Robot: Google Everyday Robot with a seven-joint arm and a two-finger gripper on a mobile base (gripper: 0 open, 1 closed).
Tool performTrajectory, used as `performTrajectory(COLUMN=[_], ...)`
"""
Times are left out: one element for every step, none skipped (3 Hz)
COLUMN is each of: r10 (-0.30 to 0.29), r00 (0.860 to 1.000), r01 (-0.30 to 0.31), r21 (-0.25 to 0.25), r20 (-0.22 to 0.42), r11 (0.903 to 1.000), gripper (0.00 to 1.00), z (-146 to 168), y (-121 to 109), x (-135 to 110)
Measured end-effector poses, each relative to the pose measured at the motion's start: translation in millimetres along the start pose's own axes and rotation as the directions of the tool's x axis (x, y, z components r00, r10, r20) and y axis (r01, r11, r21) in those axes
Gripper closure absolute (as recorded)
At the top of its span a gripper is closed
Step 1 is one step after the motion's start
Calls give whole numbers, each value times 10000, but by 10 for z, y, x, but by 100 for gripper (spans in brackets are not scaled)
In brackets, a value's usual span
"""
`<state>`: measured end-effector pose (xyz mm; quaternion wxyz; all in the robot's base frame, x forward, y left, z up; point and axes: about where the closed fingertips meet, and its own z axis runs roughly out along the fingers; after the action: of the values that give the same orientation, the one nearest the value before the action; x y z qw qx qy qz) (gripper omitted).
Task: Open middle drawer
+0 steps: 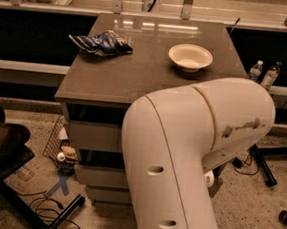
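Observation:
The drawer unit stands under a brown tabletop (137, 76). Only the left ends of its pale fronts show. The middle drawer (95, 176) is the second front down, below a taller front (94, 136) and above a smaller one (107, 194). Its handle is hidden. My large cream arm (179, 160) fills the foreground and covers the centre and right of all three fronts. The gripper is out of view, hidden beyond the arm.
A cream bowl (190, 57) and a blue-and-white bag (100, 42) lie on the tabletop. A wire basket with clutter (63, 147) stands left of the unit, beside a dark chair (0, 149). Bottles (256, 70) and a black stand leg (264, 167) are on the right.

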<state>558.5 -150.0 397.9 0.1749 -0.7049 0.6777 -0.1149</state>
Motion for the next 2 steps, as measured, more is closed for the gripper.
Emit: performTrajectory(r10=[394, 1186], r00=[9991, 9910], r01=[-396, -1187], r21=[-103, 22], r20=[-157, -614], r11=[9992, 9929], gripper=[41, 64], z=[-123, -419], y=[133, 317], x=[166, 495])
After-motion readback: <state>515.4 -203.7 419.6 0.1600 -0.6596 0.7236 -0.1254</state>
